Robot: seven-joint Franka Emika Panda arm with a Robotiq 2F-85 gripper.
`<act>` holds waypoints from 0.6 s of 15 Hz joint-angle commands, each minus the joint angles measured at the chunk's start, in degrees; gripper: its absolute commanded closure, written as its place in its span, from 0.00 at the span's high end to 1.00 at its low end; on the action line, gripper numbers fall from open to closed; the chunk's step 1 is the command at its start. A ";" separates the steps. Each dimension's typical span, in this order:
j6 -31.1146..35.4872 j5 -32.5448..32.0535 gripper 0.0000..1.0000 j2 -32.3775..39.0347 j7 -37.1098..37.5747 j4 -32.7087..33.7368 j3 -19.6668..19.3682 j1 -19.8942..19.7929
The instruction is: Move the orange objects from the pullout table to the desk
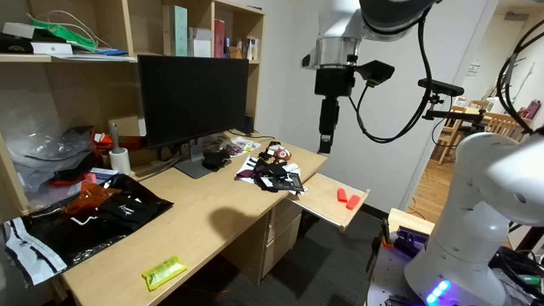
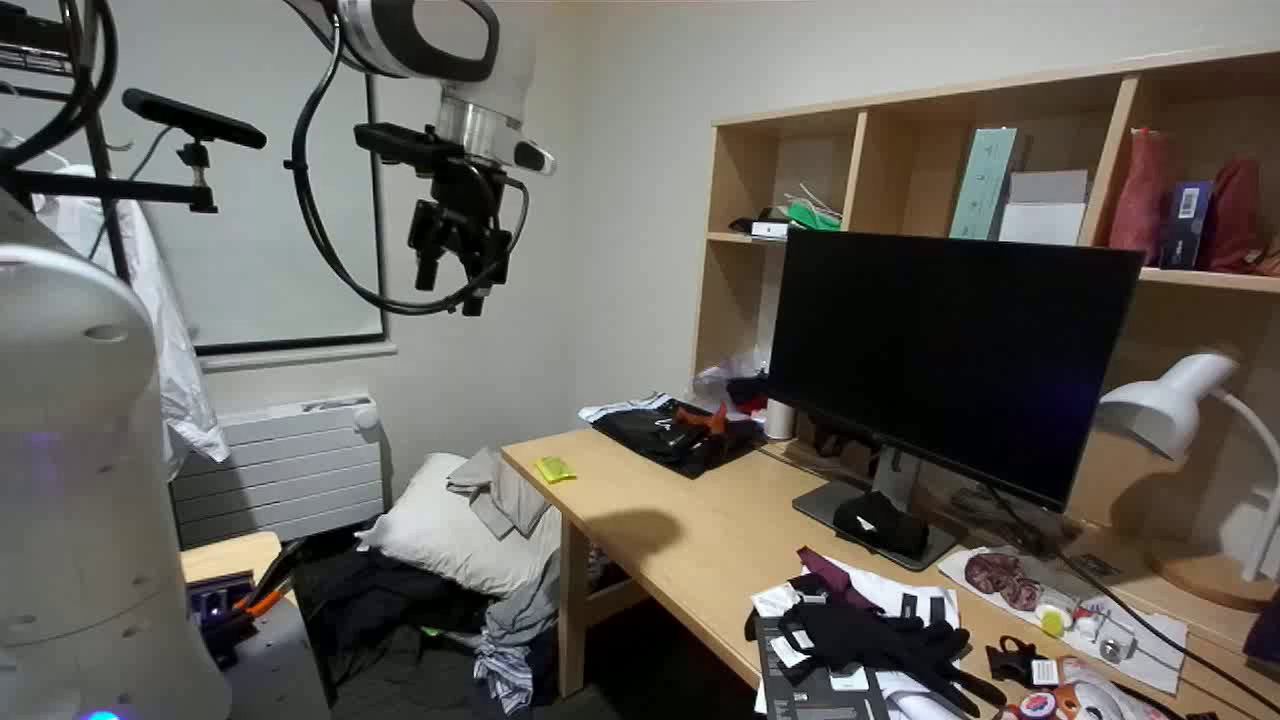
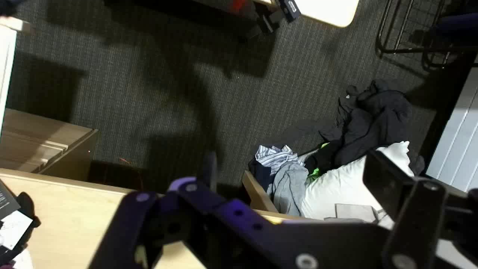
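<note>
Gripper [image 2: 450,291], jaws spread, holds nothing. Two orange objects [image 1: 352,202] lie near outer edge of pullout table [image 1: 318,191]. Likely light, maybe stiff; pinch each across its narrow middle.

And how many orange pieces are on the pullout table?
2 on the pullout table: one piece nearer the desk, another piece farther out. More may hide where the table is covered.
</note>
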 commanded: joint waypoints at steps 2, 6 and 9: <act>4.69 -1.49 1.00 0.63 3.78 -1.18 1.42 -4.25; 15.27 -7.26 1.00 3.27 4.17 -6.23 -3.31 -12.40; 27.02 -10.70 1.00 8.44 4.30 -9.66 -7.90 -19.21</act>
